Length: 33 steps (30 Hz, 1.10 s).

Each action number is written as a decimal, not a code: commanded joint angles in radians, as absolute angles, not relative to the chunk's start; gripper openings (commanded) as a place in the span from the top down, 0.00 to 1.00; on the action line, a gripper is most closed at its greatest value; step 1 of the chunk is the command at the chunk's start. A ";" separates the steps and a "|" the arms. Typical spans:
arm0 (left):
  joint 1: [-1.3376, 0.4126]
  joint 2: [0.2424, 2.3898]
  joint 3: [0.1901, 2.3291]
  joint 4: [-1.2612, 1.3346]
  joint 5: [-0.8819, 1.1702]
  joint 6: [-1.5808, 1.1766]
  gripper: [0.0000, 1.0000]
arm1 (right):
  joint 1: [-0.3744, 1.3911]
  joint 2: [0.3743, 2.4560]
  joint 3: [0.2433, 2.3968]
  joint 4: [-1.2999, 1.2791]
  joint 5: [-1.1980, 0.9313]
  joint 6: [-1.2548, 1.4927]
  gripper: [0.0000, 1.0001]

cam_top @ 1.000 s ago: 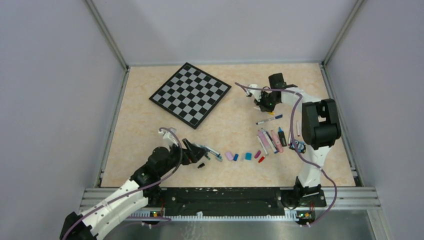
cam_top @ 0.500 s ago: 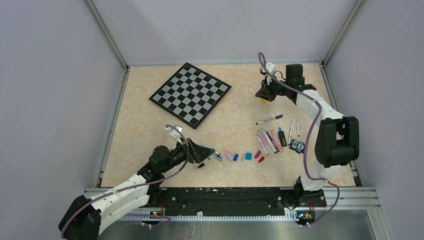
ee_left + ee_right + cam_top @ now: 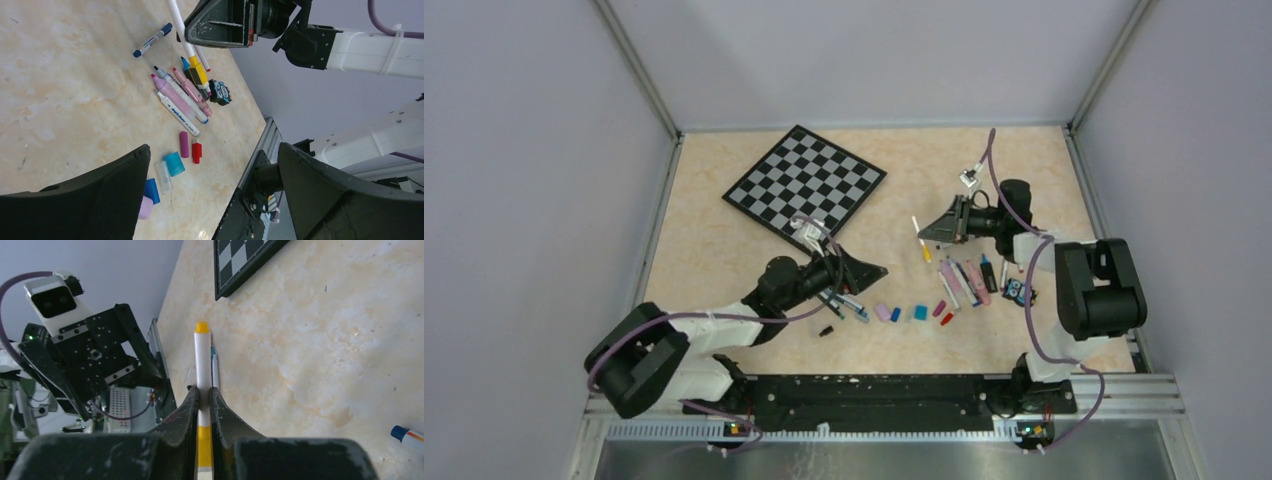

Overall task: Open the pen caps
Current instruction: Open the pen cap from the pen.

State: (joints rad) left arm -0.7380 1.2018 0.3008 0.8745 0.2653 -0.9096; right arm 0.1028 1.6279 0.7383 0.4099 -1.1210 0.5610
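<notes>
Pen (image 3: pixel 202 360) sits pinched in the raised right hand (image 3: pixel 204 395), which faces the wide-spread left hand (image 3: pixel 212 147).

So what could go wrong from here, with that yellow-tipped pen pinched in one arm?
The right tool grips the white pen on only a narrow stretch of barrel, so a tug on its yellow tip might twist it or slide it loose. The open left tool sits well above the loose caps on the table. If it swings down, it could scatter them.
</notes>
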 commanded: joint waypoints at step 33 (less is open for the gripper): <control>-0.846 1.839 0.698 1.213 0.191 -1.145 0.51 | 0.187 1.688 0.770 0.620 -1.155 0.836 1.00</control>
